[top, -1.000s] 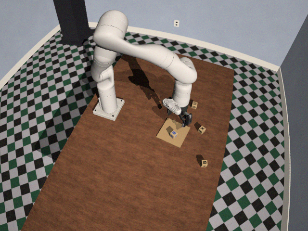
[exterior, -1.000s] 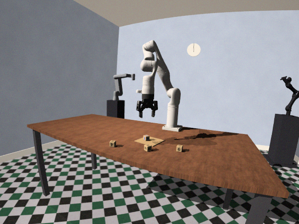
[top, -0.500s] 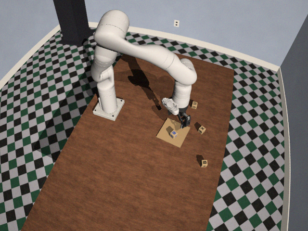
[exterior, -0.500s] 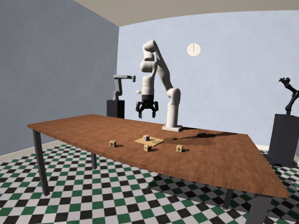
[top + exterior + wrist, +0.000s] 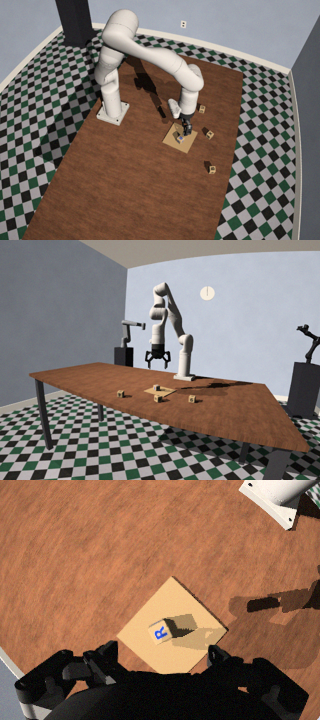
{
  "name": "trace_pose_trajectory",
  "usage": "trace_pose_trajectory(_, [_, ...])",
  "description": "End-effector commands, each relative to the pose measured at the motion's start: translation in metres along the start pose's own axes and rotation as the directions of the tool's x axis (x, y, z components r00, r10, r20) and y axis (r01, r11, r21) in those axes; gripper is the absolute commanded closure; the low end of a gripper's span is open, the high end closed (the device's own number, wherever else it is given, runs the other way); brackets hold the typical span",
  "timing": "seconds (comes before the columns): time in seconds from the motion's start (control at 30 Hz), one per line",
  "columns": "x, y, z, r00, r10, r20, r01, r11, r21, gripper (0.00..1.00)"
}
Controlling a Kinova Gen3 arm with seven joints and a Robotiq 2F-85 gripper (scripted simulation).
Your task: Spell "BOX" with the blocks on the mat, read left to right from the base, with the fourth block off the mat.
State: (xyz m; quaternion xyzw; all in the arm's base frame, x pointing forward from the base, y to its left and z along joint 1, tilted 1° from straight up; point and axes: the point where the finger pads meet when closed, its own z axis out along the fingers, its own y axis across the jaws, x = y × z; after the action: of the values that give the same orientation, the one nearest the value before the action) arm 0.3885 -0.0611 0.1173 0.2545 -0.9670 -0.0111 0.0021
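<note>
Your end effector [image 5: 157,360] hangs fully open and empty, high above the mat [image 5: 179,137], fingers pointing down. Directly below it sits the R block [image 5: 160,632], the odd one out, resting on the mat when it needs to be fully off.

Judging by looks, these are small, stiff, light wooden cubes with flat faces. Take the R block across two opposite side faces, centred, and it should lift without tipping. The mat looks thin and may slide or lift at an edge if your fingertips drag on it, so stop just short of it.

The three letters you need lie on the desk [image 5: 129,167] off the mat: the X block [image 5: 209,134] just beside its right side in the top view, the B block [image 5: 212,169] farther toward the desk's near edge, and what reads as the O block [image 5: 202,109] near the arm's wrist. Nothing stands between the end effector and the R block.
</note>
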Motion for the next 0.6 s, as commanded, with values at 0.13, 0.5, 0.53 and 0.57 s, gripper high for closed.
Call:
trace_pose_trajectory(0.13, [-0.002,0.003,0.008,0.972,0.237,-0.002,-0.237,0.972,0.003,0.0])
trace_pose_trajectory(0.5, [-0.002,0.001,0.017,0.824,0.567,0.003,-0.567,0.824,0.004,0.0])
trace_pose_trajectory(0.53, [-0.002,0.001,0.018,0.802,0.597,0.004,-0.597,0.802,0.004,0.0])
trace_pose_trajectory(0.57, [-0.002,0.001,0.019,0.781,0.625,0.005,-0.625,0.781,0.004,0.0])
